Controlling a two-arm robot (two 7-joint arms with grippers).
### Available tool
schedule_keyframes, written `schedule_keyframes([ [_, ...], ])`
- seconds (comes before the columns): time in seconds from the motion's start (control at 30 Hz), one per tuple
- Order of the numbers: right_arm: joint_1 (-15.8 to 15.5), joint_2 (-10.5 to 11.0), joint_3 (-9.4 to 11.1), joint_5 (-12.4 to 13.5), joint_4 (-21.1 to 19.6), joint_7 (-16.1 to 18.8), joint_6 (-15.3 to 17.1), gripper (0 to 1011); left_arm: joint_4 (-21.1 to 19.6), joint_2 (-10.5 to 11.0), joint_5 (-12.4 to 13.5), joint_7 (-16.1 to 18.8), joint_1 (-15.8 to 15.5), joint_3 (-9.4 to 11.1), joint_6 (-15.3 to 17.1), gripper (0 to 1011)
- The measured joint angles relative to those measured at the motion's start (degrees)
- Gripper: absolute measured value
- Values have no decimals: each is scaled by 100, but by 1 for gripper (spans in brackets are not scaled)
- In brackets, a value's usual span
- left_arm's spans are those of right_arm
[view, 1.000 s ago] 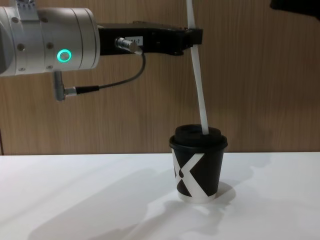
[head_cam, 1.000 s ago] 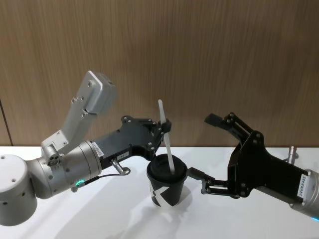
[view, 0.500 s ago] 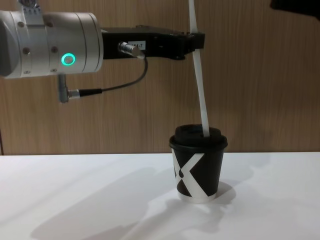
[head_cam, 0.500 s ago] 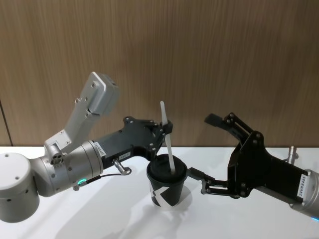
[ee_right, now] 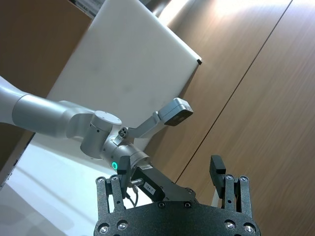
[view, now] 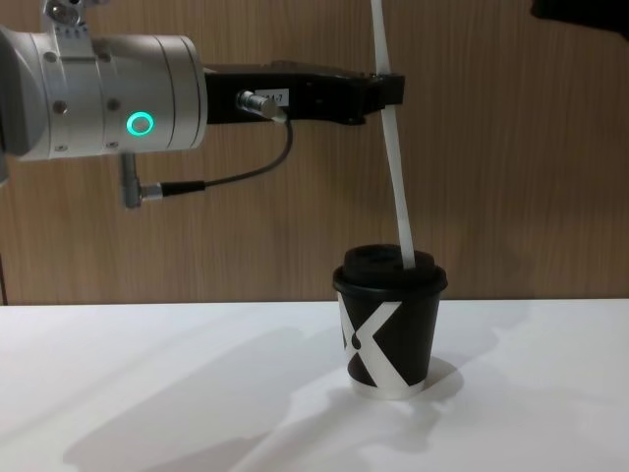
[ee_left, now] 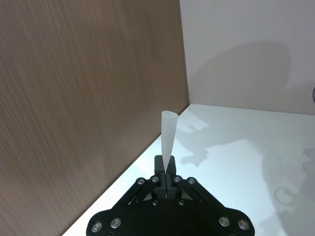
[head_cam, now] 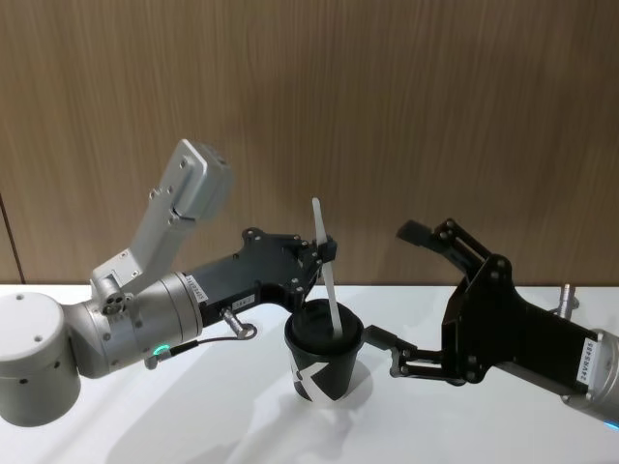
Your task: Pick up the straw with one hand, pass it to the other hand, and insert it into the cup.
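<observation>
My left gripper point(head_cam: 323, 249) reaches in from the left, above the cup point(head_cam: 323, 360), with its fingers pinched tight on the straw point(head_cam: 325, 275) a little below the straw's upper end. The straw leans slightly, and its lower end sits in the black domed lid point(view: 390, 267). The cup stands upright on the white table point(head_cam: 222, 416) near the middle, its white X facing me. A thin cable point(view: 236, 175) loops down from my left wrist, hanging clear to the left of the cup. My right gripper point(head_cam: 411, 290) waits just to the right of the cup, fingers spread wide and holding nothing, the lower fingertip point(head_cam: 379, 336) well above and to the right of the lid. A brown wood-grain wall point(head_cam: 435, 106) stands on the far side of the table.
</observation>
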Motion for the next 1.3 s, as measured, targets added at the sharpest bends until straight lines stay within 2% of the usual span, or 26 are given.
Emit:
schedule_keyframes([
  [0.1,0,0,0,0,0,0,0,1001,34,-5,-17,-12,-15,7,2,10],
  [0.27,0,0,0,0,0,0,0,1001,66,-12,-34,-28,-32,15,4,127],
  [0.3,0,0,0,0,0,0,0,1001,75,-14,-38,-31,-36,16,3,180],
  [0.37,0,0,0,0,0,0,0,1001,85,-16,-44,-36,-42,19,4,216],
  [0.6,0,0,0,0,0,0,0,1001,106,-20,-56,-47,-51,23,4,437],
  [0.63,0,0,0,0,0,0,0,1001,109,-20,-57,-49,-53,23,4,496],
  [0.7,0,0,0,0,0,0,0,1001,113,-21,-60,-49,-54,24,4,528],
  [0.9,0,0,0,0,0,0,0,1001,122,-23,-65,-51,-57,28,3,742],
  [1.0,1,-3,-1,0,-4,-16,5,1001,121,-22,-68,-51,-55,30,-11,796],
  [1.03,1,-13,0,0,-12,-48,11,1001,121,-21,-70,-51,-51,29,-25,857],
  [1.2,-23,-82,39,-7,-89,-312,138,1001,94,-10,-78,-43,37,-9,-170,978],
  [1.3,-49,-141,72,-14,-164,-546,257,1001,69,-6,-81,-26,99,-46,-276,1003],
])
